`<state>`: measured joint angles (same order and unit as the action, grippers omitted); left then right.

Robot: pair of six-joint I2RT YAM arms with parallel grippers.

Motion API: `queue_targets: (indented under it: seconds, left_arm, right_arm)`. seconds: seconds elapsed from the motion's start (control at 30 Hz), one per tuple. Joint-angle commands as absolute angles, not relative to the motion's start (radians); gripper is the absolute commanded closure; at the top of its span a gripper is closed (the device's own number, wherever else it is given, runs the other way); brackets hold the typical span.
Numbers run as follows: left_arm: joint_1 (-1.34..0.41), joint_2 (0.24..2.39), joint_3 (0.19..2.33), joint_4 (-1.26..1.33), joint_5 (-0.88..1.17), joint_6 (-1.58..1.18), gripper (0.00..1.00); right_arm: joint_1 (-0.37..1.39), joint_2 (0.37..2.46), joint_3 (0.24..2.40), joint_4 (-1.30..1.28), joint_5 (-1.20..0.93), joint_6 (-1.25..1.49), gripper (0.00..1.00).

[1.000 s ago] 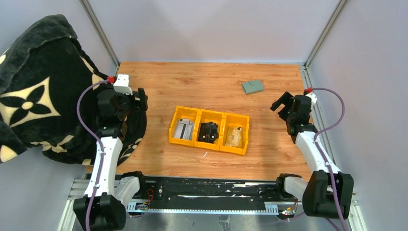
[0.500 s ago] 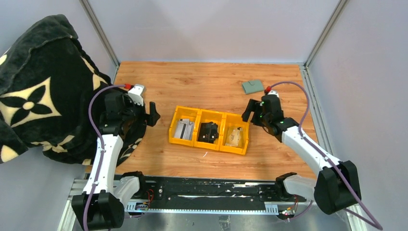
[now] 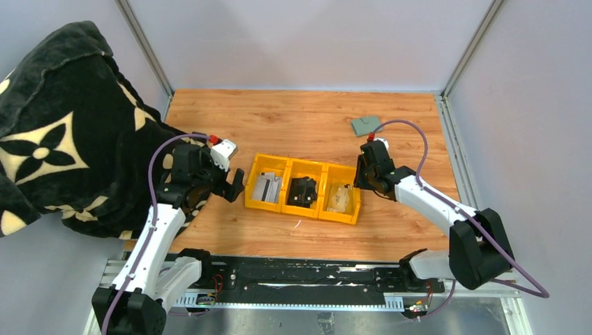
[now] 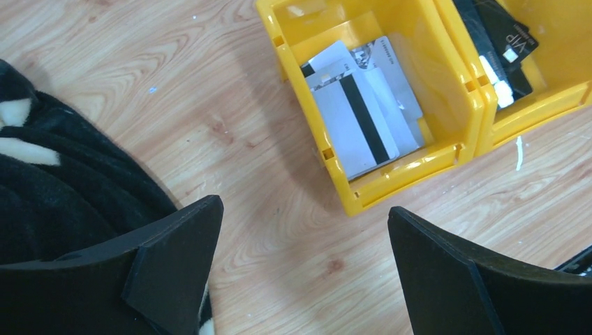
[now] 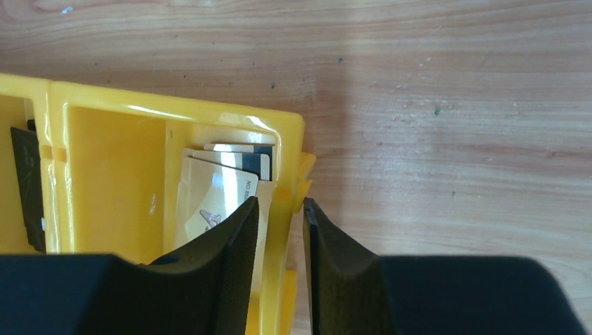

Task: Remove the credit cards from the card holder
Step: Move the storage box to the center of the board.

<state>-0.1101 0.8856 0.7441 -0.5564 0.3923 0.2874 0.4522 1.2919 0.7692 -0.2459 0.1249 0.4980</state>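
Observation:
The sage-green card holder point(image 3: 366, 125) lies closed on the table at the back right, apart from both arms. Pale silver credit cards point(image 4: 363, 115) with a dark stripe lie in the left compartment of the yellow tray point(image 3: 301, 209). Tan-gold credit cards point(image 5: 216, 188) lie in its right compartment. My right gripper point(image 5: 279, 202) straddles the tray's right end wall point(image 5: 283, 209), one finger inside and one outside, closed in on it. Just left of the tray, my left gripper point(image 4: 304, 209) hangs wide open and empty over bare wood.
Black cards point(image 4: 502, 35) fill the tray's middle compartment. A black blanket point(image 3: 49, 125) with cream flower marks is heaped at the left, its edge under my left gripper's left finger point(image 4: 174, 258). Metal rails and grey walls bound the wooden table.
My right arm swung left from the table's right edge to the tray and its jaws narrowed round the end wall. The left arm moved right and down toward the tray, jaws still wide.

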Motion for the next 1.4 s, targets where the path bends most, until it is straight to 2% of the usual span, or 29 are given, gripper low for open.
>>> queue_targets:
  seconds: [0.0, 0.2, 0.27, 0.3, 0.83, 1.37]
  left_arm:
    - [-0.125, 0.885, 0.732, -0.565, 0.341, 0.327, 0.00]
    - [-0.137, 0.884, 0.729, -0.566, 0.327, 0.344, 0.00]
    - [-0.139, 0.884, 0.726, -0.566, 0.318, 0.349, 0.00]
    - [-0.140, 0.882, 0.725, -0.567, 0.316, 0.352, 0.00]
    - [-0.147, 0.937, 0.760, -0.569, 0.298, 0.339, 0.00]
    - [-0.185, 1.026, 0.830, -0.553, 0.298, 0.295, 0.00]
  right_arm:
    - [0.464, 1.331, 0.820, -0.276, 0.161, 0.489, 0.69]
    - [0.465, 1.394, 0.877, -0.265, 0.190, 0.493, 0.84]
    - [0.465, 1.421, 0.906, -0.267, 0.201, 0.493, 0.94]
    - [0.465, 1.437, 0.920, -0.266, 0.204, 0.493, 0.96]
    - [0.452, 1.711, 1.173, -0.265, 0.286, 0.517, 1.00]
    - [0.358, 1.853, 1.345, -0.255, 0.292, 0.462, 1.00]
